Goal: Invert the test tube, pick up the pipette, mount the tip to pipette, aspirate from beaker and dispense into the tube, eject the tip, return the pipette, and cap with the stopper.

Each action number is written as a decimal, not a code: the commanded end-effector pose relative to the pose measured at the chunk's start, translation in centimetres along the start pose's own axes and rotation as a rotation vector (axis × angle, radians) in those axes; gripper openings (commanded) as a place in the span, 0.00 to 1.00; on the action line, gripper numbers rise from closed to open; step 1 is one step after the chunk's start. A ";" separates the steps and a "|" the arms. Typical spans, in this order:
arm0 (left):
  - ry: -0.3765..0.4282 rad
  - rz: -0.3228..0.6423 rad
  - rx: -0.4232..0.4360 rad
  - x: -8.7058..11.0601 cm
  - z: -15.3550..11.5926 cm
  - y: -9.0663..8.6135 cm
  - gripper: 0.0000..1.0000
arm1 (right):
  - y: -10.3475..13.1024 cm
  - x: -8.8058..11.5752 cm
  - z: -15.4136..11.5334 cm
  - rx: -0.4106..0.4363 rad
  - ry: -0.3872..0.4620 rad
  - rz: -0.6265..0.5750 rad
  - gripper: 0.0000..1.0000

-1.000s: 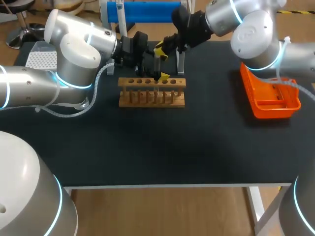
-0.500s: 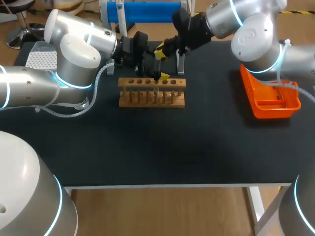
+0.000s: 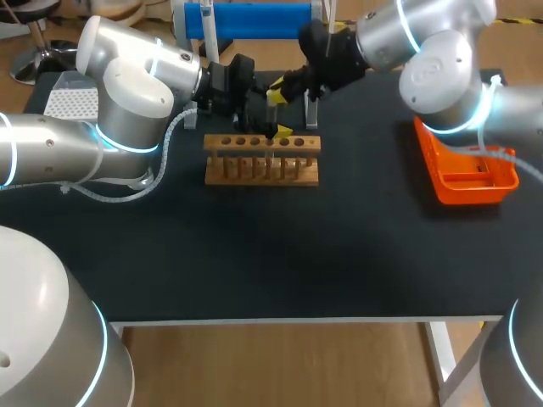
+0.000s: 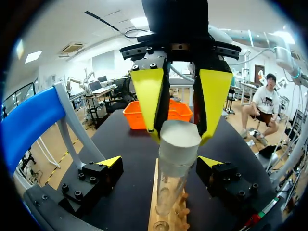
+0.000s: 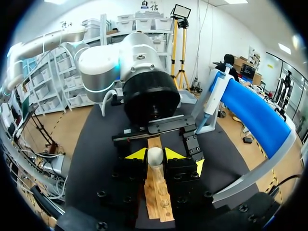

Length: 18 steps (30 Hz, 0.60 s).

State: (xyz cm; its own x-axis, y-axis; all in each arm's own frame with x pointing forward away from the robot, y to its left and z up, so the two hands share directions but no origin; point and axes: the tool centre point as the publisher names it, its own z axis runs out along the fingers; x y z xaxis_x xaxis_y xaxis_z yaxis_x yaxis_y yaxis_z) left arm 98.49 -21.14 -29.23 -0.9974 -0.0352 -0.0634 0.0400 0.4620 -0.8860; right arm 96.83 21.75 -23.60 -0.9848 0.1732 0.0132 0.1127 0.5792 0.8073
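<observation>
The clear glass test tube (image 4: 172,180) stands upright in the light wooden rack (image 3: 261,161), which sits toward 12 o'clock on the black surface (image 3: 297,254). The right gripper (image 5: 155,155) hangs over it, jaws clamped on the white stopper (image 4: 179,139) seated at the tube's mouth. The left gripper (image 4: 160,162) flanks the tube lower down, jaws apart and clear of the glass. An orange plastic basket (image 3: 467,174) lies at 3 o'clock from the rack.

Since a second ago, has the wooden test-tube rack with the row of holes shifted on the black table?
No. The wooden test-tube rack sits where it was, same gap to the orange plastic basket in the head view.
</observation>
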 end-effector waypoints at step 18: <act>0.005 0.002 0.002 -0.2 0.0 0.1 1.00 | -1.6 -0.6 -1.4 -0.089 -0.007 0.002 1.00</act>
State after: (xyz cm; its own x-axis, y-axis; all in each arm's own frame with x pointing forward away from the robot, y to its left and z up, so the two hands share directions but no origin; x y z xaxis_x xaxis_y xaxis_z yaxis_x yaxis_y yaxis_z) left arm 98.49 -21.14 -29.23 -0.9974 -0.0351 -0.0634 0.0400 0.4620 -0.8860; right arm 97.36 19.92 -24.01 -0.9838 0.1789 0.0146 0.1063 0.5147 0.8508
